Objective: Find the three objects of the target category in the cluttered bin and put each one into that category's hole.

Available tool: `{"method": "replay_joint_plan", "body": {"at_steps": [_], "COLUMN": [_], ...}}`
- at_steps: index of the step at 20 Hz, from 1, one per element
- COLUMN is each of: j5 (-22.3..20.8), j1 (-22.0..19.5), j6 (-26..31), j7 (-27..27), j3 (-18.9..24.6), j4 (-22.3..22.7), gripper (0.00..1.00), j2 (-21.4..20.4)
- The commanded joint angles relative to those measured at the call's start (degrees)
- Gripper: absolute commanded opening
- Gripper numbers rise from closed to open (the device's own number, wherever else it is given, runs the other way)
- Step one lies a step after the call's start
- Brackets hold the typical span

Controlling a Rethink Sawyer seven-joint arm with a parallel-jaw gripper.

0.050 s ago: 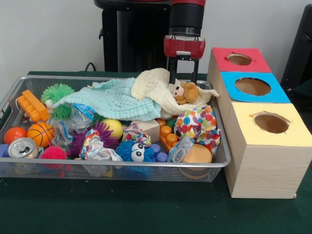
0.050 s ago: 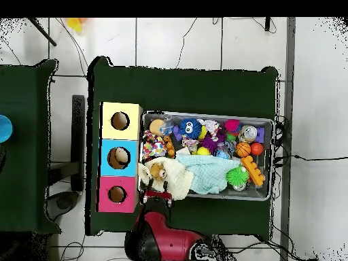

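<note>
A dark green table is set against a pale wall, and a wire basket full of toys is placed on it. Beside the basket a wooden box is stood, with three round holes in its top: a red-framed hole, a blue-framed hole and a yellow-framed hole. The gripper is lowered over the far corner of the basket nearest the box, and its two black fingers are held apart, one on each side of the head of a small stuffed monkey; whether the toy is touched cannot be told. The monkey is laid on a cream cloth, which overlaps a mint green cloth. Nearer the front of the basket a small basketball, a drinks can, a blue fuzzy ball with eyes and a spotted cloth bundle are seen.
</note>
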Motion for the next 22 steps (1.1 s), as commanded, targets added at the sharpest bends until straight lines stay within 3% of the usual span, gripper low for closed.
{"method": "replay_joint_plan", "body": {"at_steps": [1, 22], "j5": [-1.0, -0.5], "j1": [-1.2, -0.3], "j6": [-5.8, -9.4], "j7": [12.6, 12.6], "j3": [6.2, 5.3], "j4": [-10.7, -11.1], "gripper": [1.0, 1.0], "j2": [2.3, 2.8]}}
